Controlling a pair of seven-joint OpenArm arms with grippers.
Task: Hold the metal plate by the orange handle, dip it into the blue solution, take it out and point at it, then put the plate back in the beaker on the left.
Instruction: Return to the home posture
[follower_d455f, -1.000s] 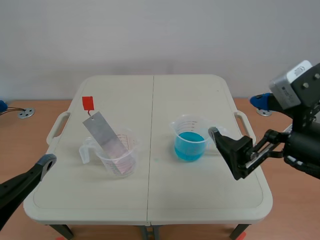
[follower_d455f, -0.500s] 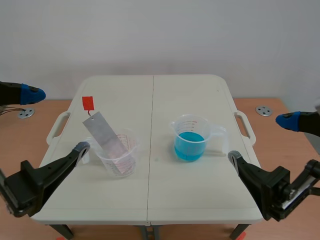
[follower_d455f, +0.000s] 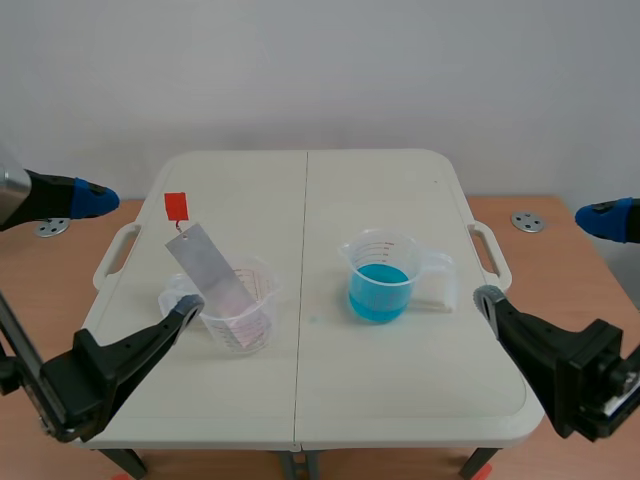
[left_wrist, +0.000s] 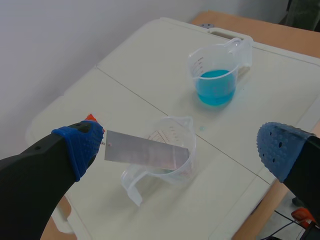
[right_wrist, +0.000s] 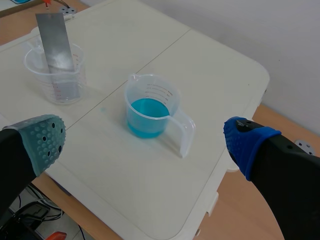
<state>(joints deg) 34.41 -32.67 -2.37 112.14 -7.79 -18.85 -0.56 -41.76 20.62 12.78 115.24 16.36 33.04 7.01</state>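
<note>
The grey metal plate (follower_d455f: 210, 268) leans upright in the clear left beaker (follower_d455f: 240, 310), its orange handle (follower_d455f: 176, 206) sticking up at the far left. A second clear beaker (follower_d455f: 382, 275) holding blue solution (follower_d455f: 378, 290) stands right of the table's middle. My left gripper (follower_d455f: 142, 252) is open at the table's left front, near the left beaker and apart from the plate. In the left wrist view the plate (left_wrist: 145, 150) and its beaker (left_wrist: 172, 122) lie ahead of the open left gripper (left_wrist: 178, 139). My right gripper (follower_d455f: 538, 258) is open beside the table's right edge. The blue beaker (right_wrist: 150, 107) lies ahead of the right gripper (right_wrist: 145, 137).
The white folding table (follower_d455f: 310, 200) has moulded handles at its left (follower_d455f: 115, 255) and right (follower_d455f: 490, 255) edges. Metal discs (follower_d455f: 50, 228) (follower_d455f: 527, 221) lie on the wooden surface on both sides. A grey wall closes the far side.
The right arm has drawn back from beside the blue beaker to the table's right front corner. The left arm has moved inward at the left, fingers spread.
</note>
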